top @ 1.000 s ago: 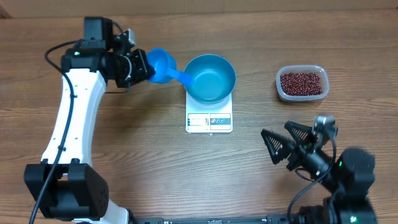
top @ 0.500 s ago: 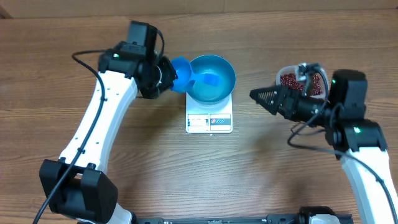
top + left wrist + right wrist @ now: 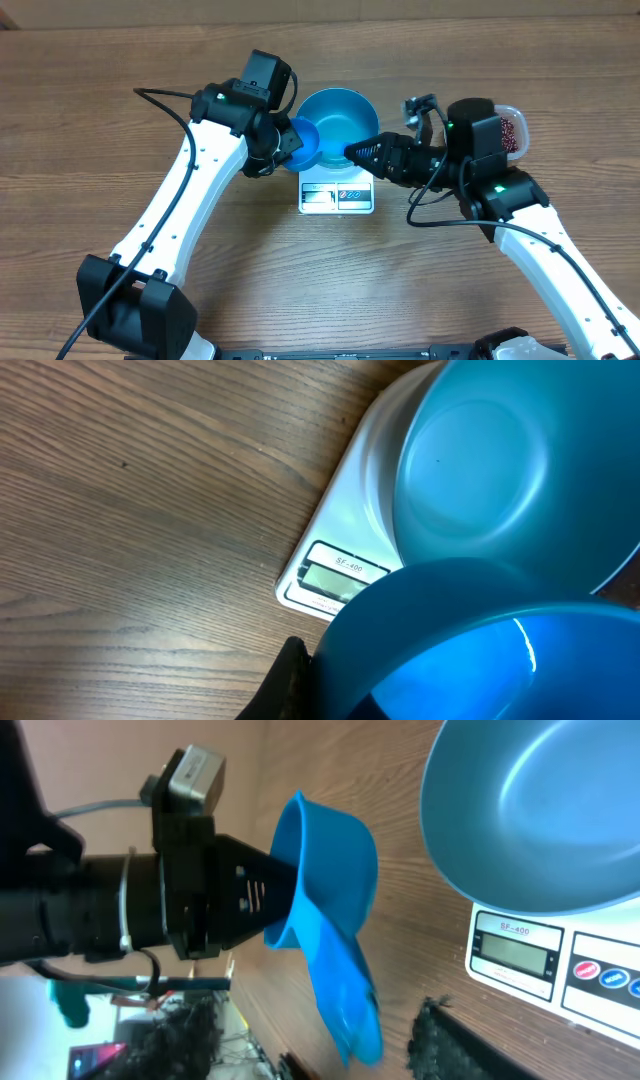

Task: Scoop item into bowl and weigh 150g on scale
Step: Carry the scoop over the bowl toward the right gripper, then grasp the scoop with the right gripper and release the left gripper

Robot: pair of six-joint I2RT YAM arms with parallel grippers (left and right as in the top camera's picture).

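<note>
While left hand (image 3: 266, 906) clamps scoop (image 3: 335, 865), right wrist shows right hand (image 3: 356, 153) parted astride handle (image 3: 345, 990).

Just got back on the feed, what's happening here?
A handover, it seems. The left end effector grips the blue scoop by its cup end beside the bowl, which sits empty on the scale. The right end effector reaches toward the scoop's handle. The beans are in their tub, unscooped.
</note>
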